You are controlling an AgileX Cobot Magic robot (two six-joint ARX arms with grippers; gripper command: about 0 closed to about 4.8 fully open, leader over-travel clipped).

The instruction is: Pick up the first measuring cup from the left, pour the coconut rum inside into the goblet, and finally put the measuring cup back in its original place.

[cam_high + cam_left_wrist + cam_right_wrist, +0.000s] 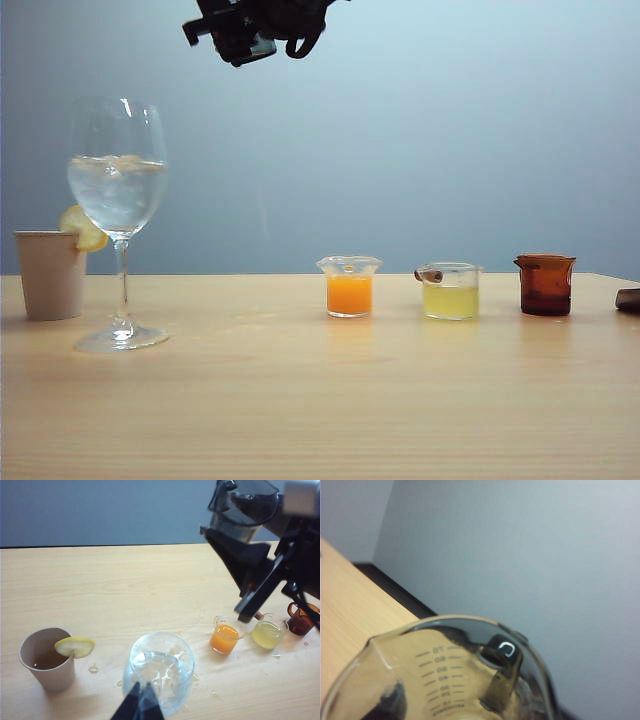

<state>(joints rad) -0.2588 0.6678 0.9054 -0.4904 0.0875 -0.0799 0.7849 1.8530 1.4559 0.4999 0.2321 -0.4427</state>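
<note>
The right gripper (250,535), clamped on the first measuring cup (243,505), holds it high, right of the goblet (118,190), presumably for returning. The left gripper (140,707) hovers near the goblet; it is shut and empty.

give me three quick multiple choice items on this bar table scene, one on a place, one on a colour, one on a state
1. Where is the lemon slice?
A. on the paper cup's rim
B. inside the goblet
C. flat on the table

2. What colour is the liquid in the glass cup on the table nearest the goblet?
A. orange
B. blue
C. red

3. What is the right gripper doing?
A. holding the first measuring cup in the air
B. resting empty on the table
C. gripping the goblet's stem

Answers: 1 A, it straddles the paper cup rim; 2 A, the orange cup stands closest of the glass cups on the table; 3 A, cup clamped high above the table.
</note>
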